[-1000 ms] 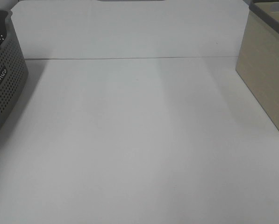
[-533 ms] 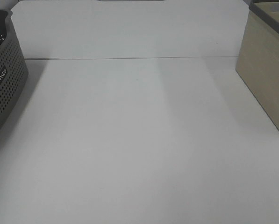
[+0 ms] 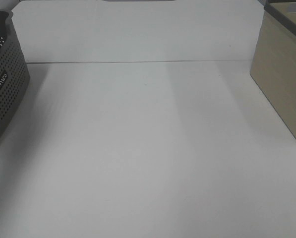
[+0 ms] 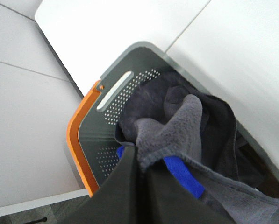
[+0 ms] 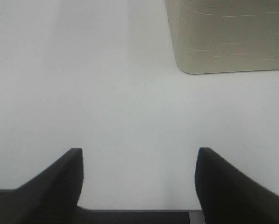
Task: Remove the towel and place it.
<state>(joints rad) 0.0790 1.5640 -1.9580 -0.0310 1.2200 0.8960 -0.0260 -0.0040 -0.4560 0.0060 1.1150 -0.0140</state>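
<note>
At right gripper (image 5: 139, 182): jaws stand wide, gap between them free, bare table (image 5: 106, 93) below and straight ahead, plenty of room to pass. Only obstacle is the beige box (image 5: 228, 37), ahead and off to one side, well apart from the fingers, standing on the table. At left gripper (image 4: 144, 186): pinched onto the towel (image 4: 176, 126), cloth bunched right at the fingertips and piled beneath. The grey basket (image 4: 130, 88) walls ring that pile, and an orange edge (image 4: 76, 140) hugs the basket's outer wall. Past the basket wall, open table. High view: broad free middle between basket and box.
</note>
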